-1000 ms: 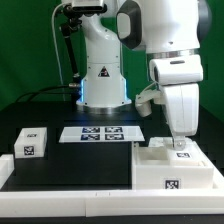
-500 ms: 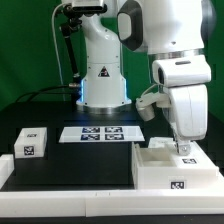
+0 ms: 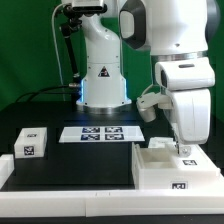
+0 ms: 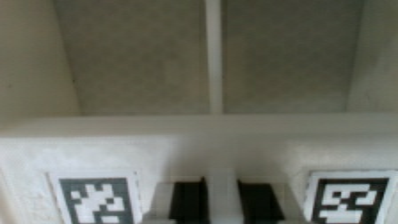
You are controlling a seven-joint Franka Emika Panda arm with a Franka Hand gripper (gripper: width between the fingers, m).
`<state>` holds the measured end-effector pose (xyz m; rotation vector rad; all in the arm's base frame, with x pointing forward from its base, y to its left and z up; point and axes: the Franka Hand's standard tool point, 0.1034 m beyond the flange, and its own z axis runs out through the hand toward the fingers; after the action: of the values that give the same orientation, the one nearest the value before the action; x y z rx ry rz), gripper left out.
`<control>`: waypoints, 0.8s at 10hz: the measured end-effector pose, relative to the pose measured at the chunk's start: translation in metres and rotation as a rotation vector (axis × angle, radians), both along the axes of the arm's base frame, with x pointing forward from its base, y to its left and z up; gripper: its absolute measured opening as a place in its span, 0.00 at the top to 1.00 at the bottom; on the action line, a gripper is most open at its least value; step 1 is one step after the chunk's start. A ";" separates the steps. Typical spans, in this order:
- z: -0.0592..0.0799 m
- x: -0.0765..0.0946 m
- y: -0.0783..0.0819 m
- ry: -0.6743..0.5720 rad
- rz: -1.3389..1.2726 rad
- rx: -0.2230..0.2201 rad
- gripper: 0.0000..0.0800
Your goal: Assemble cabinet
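The gripper (image 3: 181,150) is closed on part of the cabinet body (image 3: 155,176) at lower right. Its fingers are nearly shut, and it likely needs to open next.

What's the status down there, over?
Tool low over the cabinet box, gripping part of it. Small block apart, exterior view's left. Nothing seen blocking.

A thin white marker board (image 3: 97,133) printed with black square tags lies flat on the black table (image 3: 75,165) near the middle of its far edge, and beyond that edge a green curtain (image 3: 25,50) hangs behind a white robot arm (image 3: 67,45) with cables.
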<state>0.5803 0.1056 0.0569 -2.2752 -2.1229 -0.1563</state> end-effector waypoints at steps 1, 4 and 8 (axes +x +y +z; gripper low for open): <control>0.000 0.000 -0.001 0.000 0.002 -0.001 0.91; 0.012 0.001 -0.004 -0.015 0.006 -0.007 0.41; 0.035 -0.035 -0.006 -0.047 -0.071 -0.019 0.06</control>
<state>0.5455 0.0998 0.0916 -2.3824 -2.0751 -0.1943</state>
